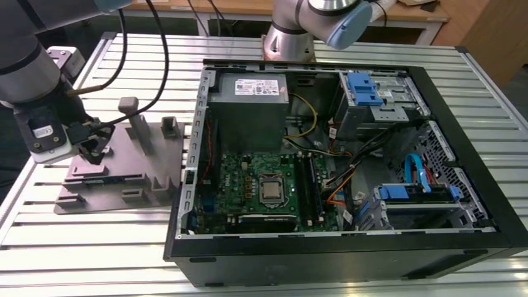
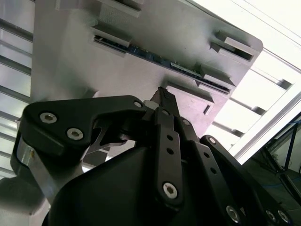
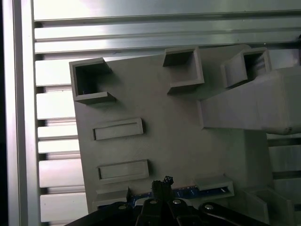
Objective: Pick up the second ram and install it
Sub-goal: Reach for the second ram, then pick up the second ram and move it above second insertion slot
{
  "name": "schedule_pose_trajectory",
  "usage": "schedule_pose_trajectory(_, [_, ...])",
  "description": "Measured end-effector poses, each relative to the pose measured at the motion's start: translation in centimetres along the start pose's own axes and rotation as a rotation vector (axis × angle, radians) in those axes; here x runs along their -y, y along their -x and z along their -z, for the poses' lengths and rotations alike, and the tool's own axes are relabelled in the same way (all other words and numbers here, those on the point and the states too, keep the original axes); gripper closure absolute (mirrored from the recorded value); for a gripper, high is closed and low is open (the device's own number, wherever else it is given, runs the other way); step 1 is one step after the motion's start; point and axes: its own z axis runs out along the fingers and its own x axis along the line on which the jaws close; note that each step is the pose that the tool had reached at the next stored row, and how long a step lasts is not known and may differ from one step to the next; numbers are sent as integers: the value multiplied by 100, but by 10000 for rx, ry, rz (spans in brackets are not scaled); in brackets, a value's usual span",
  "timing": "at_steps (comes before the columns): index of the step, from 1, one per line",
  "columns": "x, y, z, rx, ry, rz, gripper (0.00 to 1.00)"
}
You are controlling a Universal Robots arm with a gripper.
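The second ram [image 2: 150, 51] is a thin dark blue board standing on edge in a slot of the grey plastic fixture [image 2: 155, 23]. The first wrist view shows the ram [image 3: 188, 193] as a blue strip between two fixture blocks. My gripper [image 1: 93, 150] hangs over the fixture [image 1: 123, 182] at the exterior view's left. Its black fingertips [image 2: 162, 94] come together in a point just above the ram, apart from it. In the first wrist view the gripper [image 3: 165, 181] is shut with nothing between its fingers, directly over the ram's edge.
An open black computer case [image 1: 330, 250] lies at the exterior view's right, with the green motherboard [image 1: 247, 170] and its long black slots [image 1: 307, 185] inside. Tall grey posts [image 1: 136, 120] rise from the fixture beside my gripper. A second robot base [image 1: 290, 37] stands behind the case.
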Motion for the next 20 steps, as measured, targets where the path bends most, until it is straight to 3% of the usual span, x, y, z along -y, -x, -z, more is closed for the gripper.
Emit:
schedule_pose_trajectory(14, [0, 5, -3, -5, 1, 85, 89])
schedule_pose_trajectory(20, [0, 5, -3, -50, 23, 1052, 89])
